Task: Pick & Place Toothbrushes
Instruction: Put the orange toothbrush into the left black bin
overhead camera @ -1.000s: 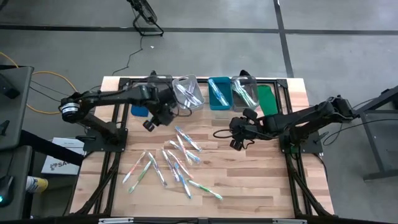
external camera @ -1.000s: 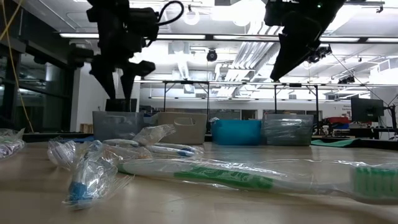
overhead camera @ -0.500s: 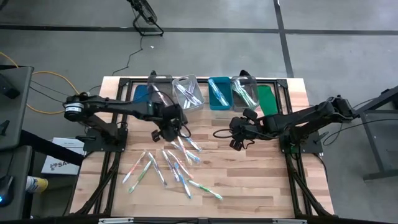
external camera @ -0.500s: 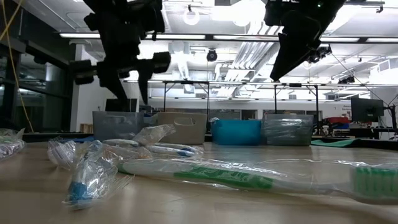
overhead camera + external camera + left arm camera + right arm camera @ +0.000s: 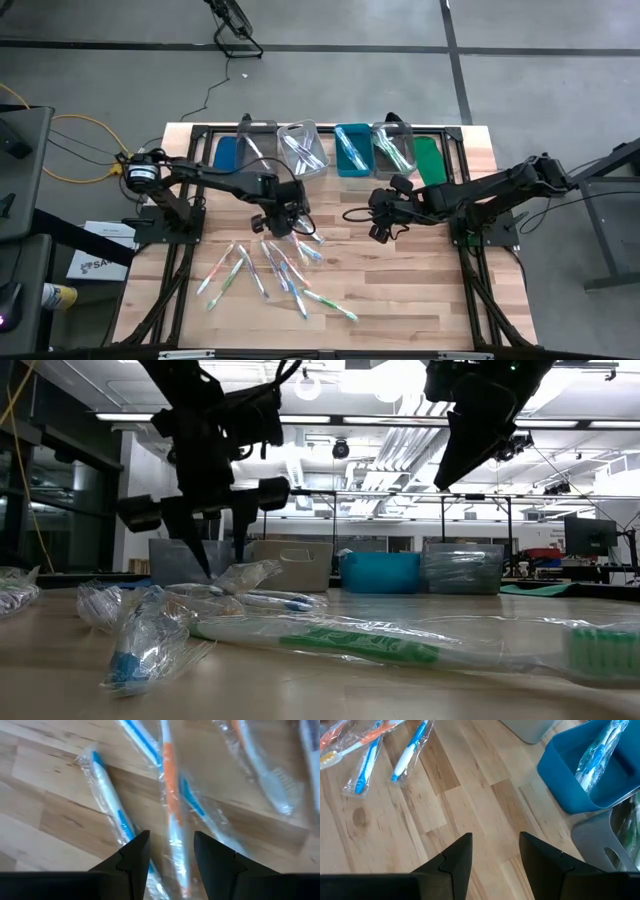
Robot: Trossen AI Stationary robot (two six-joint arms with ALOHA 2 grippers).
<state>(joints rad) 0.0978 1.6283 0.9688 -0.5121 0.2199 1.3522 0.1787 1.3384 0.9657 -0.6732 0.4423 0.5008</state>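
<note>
We are looking at a wooden table (image 5: 420,290) made of pale planks. Thin toothbrushes (image 5: 285,262) in crinkly clear wrappers are lying spread across its middle. The left gripper (image 5: 281,222) is hanging low right over them, its dark pointed fingers (image 5: 131,857) parted with nothing between, an orange toothbrush (image 5: 171,810) just ahead. The right gripper (image 5: 380,232) is waiting over bare wood, apart from the pile, fingers parted and holding nothing.

You see clear-wrapped toothbrushes (image 5: 285,262) with blue, orange and green accents lying flat, scattered across the wooden surface (image 5: 420,290); a few more lie in the bins (image 5: 352,150).
</note>
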